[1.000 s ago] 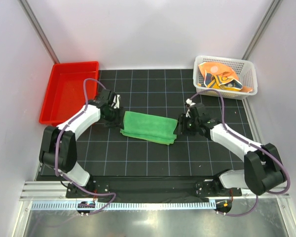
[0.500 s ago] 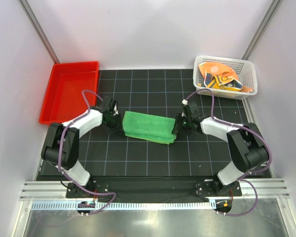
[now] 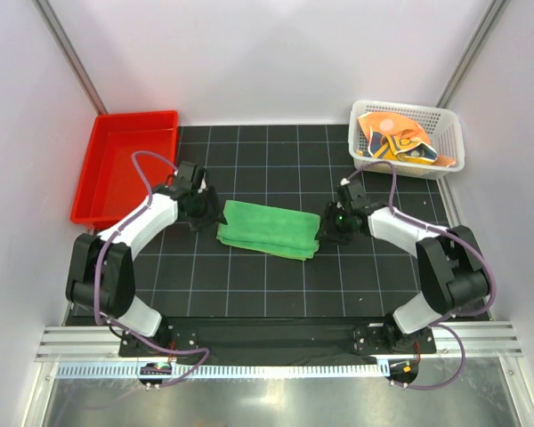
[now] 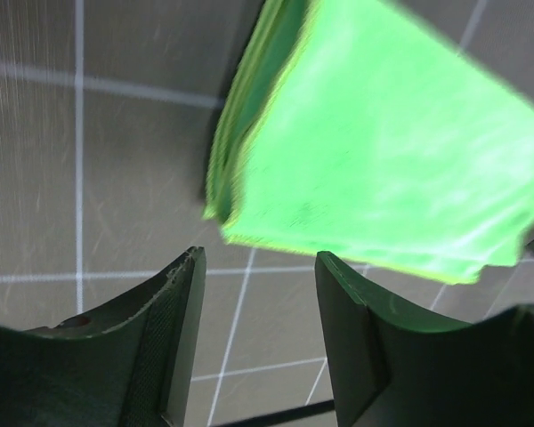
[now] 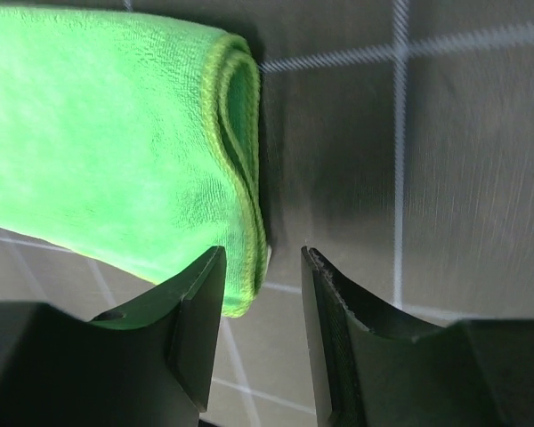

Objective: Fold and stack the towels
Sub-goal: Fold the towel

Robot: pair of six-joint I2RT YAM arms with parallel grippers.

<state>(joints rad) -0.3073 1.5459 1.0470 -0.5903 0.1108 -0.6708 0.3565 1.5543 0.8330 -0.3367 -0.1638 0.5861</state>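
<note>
A green towel [image 3: 269, 229] lies folded in a long strip on the black grid mat. My left gripper [image 3: 205, 212] hovers just off its left end, open; in the left wrist view the towel's layered end [image 4: 374, 151] sits beyond the empty gap of the gripper [image 4: 258, 267]. My right gripper [image 3: 331, 226] is at the towel's right end, open. In the right wrist view the folded edge [image 5: 116, 151] reaches down beside the left finger [image 5: 196, 311] of the gripper [image 5: 262, 258], unpinched. Crumpled orange and yellow-orange towels [image 3: 393, 140] fill the basket.
A white mesh basket [image 3: 454, 151] stands at the back right corner of the mat. A red plastic tray [image 3: 125, 165] sits at the back left, partly off the mat. White walls enclose the cell on three sides.
My left gripper has hardly moved from the towel's left end, its jaws wider than half a second ago. My right gripper came down slightly. The towel has hardly moved.
</note>
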